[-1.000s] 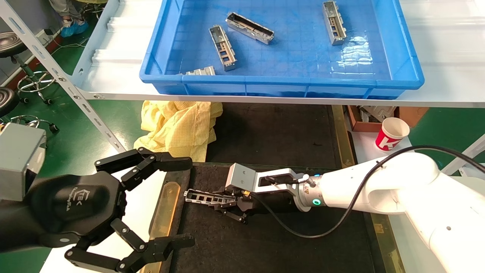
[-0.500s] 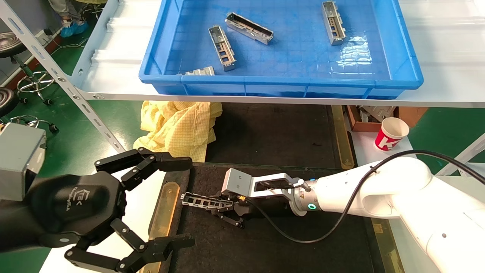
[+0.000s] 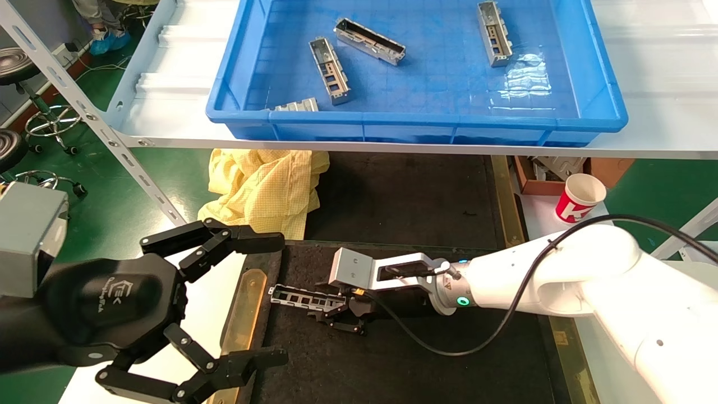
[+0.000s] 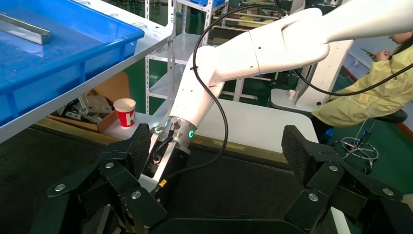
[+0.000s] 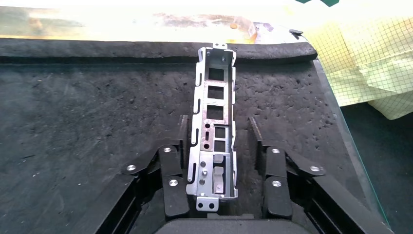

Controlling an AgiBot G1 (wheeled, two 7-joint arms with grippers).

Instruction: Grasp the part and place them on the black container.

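The left gripper (image 3: pixel 252 297) waits beside the black container (image 3: pixel 404 365), jaws spread wide, holding nothing. The part (image 3: pixel 300 295) lies flat on the black container, long way between the right gripper (image 5: pixel 217 146)'s jaws, which are apart and not squeezing it.

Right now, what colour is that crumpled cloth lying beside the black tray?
Pale yellow with a fine grid pattern; the cloth shows best in the head view.
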